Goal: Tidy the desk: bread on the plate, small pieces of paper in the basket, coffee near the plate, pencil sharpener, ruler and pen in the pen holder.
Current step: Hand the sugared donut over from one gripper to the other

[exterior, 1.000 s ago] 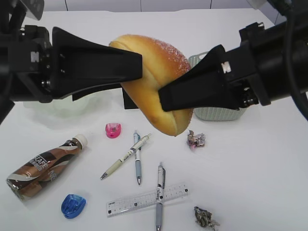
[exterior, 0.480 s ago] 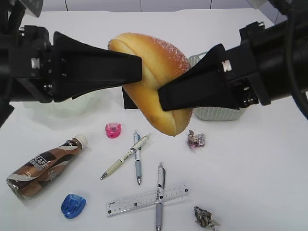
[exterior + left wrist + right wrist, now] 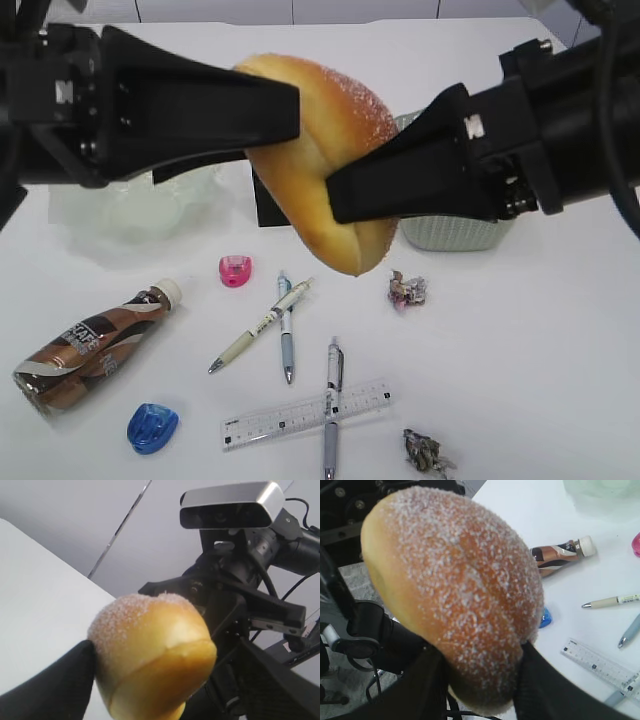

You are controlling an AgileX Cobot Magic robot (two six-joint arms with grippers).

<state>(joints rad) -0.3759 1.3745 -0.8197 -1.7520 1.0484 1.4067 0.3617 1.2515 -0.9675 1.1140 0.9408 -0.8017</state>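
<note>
Basket: I see the pale woven basket [image 3: 455, 232] at the back right of the table [image 3: 540, 340], mostly behind my right arm; I cannot tell what is inside.
Plate: the translucent green plate [image 3: 140, 210] sits back left, partly hidden by my left arm; the part I can see is bare.
Pen holder: a dark block [image 3: 272, 205] behind the bread may be it, but I cannot tell for sure.
Bread: the sugar-dusted bread [image 3: 320, 165] is up in the air above the table's middle, held by my right gripper only.
Left gripper: my left gripper [image 3: 285, 108] comes in level from the left, open around the bread's upper left part; its wrist view shows dark fingers [image 3: 60, 685] on the bun [image 3: 155, 655].
Right gripper: my right gripper [image 3: 340, 200] reaches level from the right, clamped on the lower right side; its fingers [image 3: 545, 680] straddle the bun [image 3: 455, 595].
Coffee: the bottle [image 3: 95, 345] lies on its side, front left.
Sharpeners: pink one [image 3: 235, 270] near the middle, blue one [image 3: 152, 428] at the front.
Pens: two crossed [image 3: 275, 320], a third [image 3: 331, 405] touching the ruler [image 3: 305, 413].
Paper: one scrap [image 3: 407, 290] just in front of the basket, another [image 3: 427, 452] at the front edge.
</note>
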